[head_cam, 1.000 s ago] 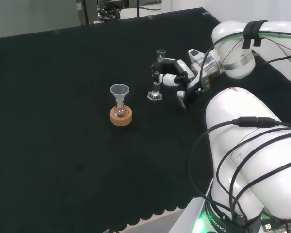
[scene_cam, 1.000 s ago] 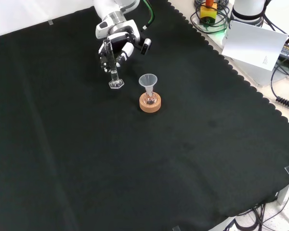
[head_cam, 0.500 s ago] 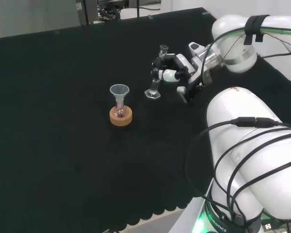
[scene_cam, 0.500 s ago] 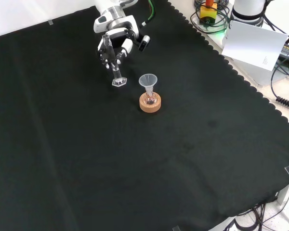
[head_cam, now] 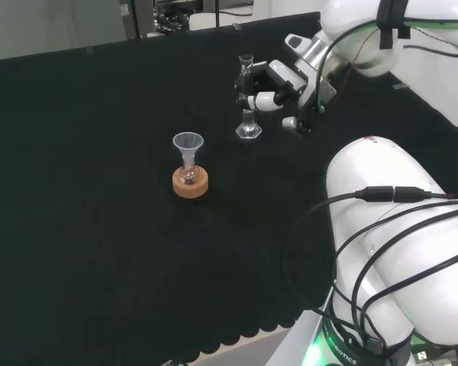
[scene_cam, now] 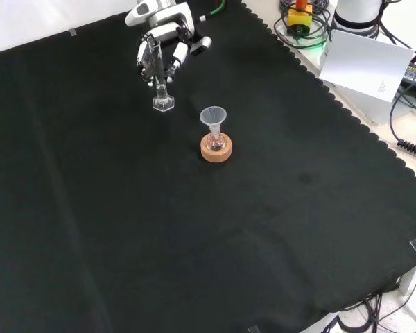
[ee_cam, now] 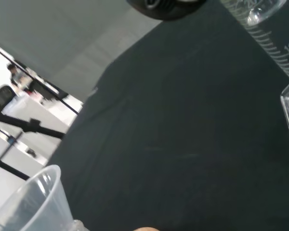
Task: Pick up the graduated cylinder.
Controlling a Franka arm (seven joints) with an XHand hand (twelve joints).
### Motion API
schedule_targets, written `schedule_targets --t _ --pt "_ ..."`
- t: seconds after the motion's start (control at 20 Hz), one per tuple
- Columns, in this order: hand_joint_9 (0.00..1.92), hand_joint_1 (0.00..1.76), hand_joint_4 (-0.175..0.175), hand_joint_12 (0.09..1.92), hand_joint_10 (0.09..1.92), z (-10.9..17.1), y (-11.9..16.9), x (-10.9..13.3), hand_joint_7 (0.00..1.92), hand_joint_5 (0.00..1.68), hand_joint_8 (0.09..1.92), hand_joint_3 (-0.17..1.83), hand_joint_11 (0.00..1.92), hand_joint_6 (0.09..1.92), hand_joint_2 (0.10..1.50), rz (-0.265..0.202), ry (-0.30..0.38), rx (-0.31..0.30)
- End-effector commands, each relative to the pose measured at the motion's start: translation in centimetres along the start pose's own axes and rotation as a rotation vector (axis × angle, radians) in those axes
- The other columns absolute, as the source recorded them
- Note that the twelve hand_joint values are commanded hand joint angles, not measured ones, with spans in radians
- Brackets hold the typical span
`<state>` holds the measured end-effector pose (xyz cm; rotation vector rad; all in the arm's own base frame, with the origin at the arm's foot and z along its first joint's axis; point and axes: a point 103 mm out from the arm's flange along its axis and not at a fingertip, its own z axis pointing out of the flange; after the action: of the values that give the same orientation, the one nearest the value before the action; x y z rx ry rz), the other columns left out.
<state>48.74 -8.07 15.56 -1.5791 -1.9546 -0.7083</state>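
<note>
About halfway across the head view, you have the hand (head_cam: 278,88) curled round the cylinder (head_cam: 247,95), fingers and thumb closed on its tube about midway up. It stands upright in the grip, its open top above the fingers and its hexagonal foot below them. From these views you can tell that the foot hangs clear of the cloth.

From the front view you see the hand (scene_cam: 161,52) come in from the top, with the cylinder (scene_cam: 162,94) hanging straight down out of it and the foot pointing at the worktop (scene_cam: 263,243).

Left of the hand and nearer the camera in the head view stands a cork ring (head_cam: 190,183) carrying a small flask (head_cam: 188,173), with a clear funnel (head_cam: 188,142) sitting in the flask's neck. The cylinder is near this set but apart from it. In the front view the same set, cork ring (scene_cam: 215,149) and funnel (scene_cam: 213,116), lies below and to the right of the cylinder.

Close up in the wrist view you see the cylinder's (ee_cam: 269,38) graduated tube and part of its foot, and the funnel's (ee_cam: 33,202) rim.
</note>
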Motion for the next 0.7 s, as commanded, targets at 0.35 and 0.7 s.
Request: schedule_targets --t 0.35,0.7 --pt "1.56 1.29 -0.175 0.72 0.09 -2.9 -2.0 3.2 1.19 1.14 0.70 0.00 1.28 0.73 1.03 0.025 -0.290 0.175" --pt "1.59 1.29 -0.175 0.71 0.09 -3.2 -3.9 4.7 1.22 1.17 0.66 -0.01 1.30 0.69 1.03 0.038 -0.327 0.229"
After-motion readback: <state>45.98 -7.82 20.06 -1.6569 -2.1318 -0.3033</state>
